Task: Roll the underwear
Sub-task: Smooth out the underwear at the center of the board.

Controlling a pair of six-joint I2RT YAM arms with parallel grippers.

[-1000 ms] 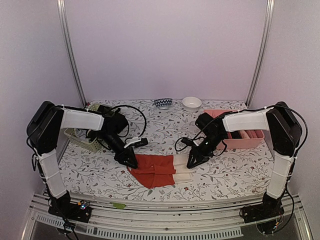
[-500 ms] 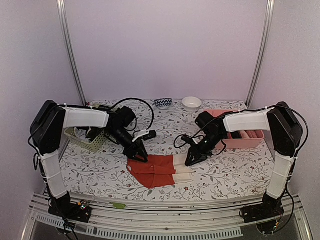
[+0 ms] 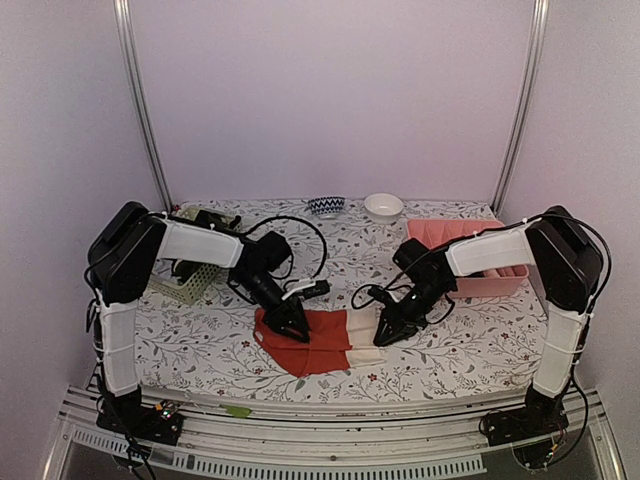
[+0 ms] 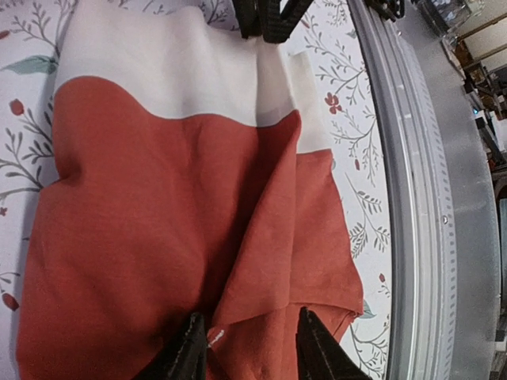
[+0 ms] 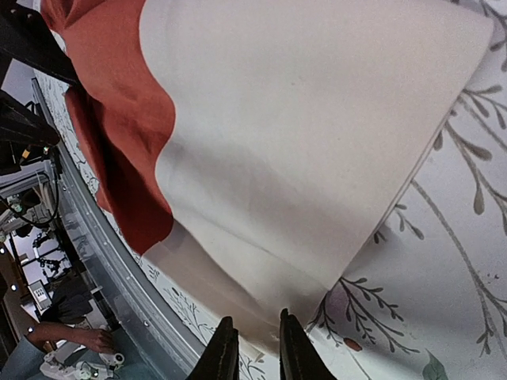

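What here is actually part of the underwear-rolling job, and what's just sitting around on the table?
Part of the job: red-orange and cream underwear, left gripper, right gripper.

Just lying about: pink tray, green basket, patterned bowl, white bowl.

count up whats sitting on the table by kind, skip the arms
red-orange and cream underwear: 1
bowls: 2, a blue-patterned bowl and a white bowl
pink tray: 1
green basket: 1
total: 5
What lies inside the tray and the basket is too hidden to count.
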